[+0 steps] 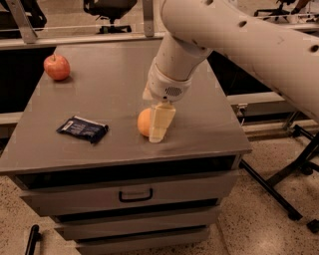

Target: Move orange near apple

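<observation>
The orange [144, 122] lies on the grey cabinet top [114, 74], near its front edge at the middle. The red apple [57, 66] with a small stem sits at the far left corner of the top, well apart from the orange. My gripper [156, 130] hangs from the big cream arm and reaches down onto the top right at the orange. It covers the orange's right half, so only the left half shows.
A dark blue snack packet [82, 129] lies on the top, left of the orange. The cabinet has drawers [134, 194] below its front edge. Black stand legs [291, 179] spread on the floor at the right. An office chair [109, 10] stands behind.
</observation>
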Controlling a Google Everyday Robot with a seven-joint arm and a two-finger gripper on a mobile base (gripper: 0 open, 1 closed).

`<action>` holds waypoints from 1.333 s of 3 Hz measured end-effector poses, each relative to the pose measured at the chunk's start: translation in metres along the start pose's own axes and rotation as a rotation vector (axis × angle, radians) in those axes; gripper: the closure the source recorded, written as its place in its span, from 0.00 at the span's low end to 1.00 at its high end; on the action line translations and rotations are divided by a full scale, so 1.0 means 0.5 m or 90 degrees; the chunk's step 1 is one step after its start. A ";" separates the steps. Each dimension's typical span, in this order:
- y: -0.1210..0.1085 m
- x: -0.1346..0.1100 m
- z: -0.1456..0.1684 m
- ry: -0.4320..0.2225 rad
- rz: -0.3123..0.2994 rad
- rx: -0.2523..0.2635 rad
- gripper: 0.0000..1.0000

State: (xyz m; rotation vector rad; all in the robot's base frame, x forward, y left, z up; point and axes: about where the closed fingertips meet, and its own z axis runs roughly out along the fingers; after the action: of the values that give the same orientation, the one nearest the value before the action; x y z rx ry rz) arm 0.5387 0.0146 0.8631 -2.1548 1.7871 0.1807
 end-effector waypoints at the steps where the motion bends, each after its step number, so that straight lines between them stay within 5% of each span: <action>1: 0.006 -0.007 0.023 -0.002 -0.004 -0.013 0.47; 3: -0.023 -0.040 0.037 -0.037 0.004 -0.054 0.94; 4: -0.119 -0.098 0.012 -0.080 0.031 -0.042 1.00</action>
State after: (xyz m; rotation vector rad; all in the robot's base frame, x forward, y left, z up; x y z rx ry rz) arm 0.5873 0.0717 0.8828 -2.0957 1.7858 0.3828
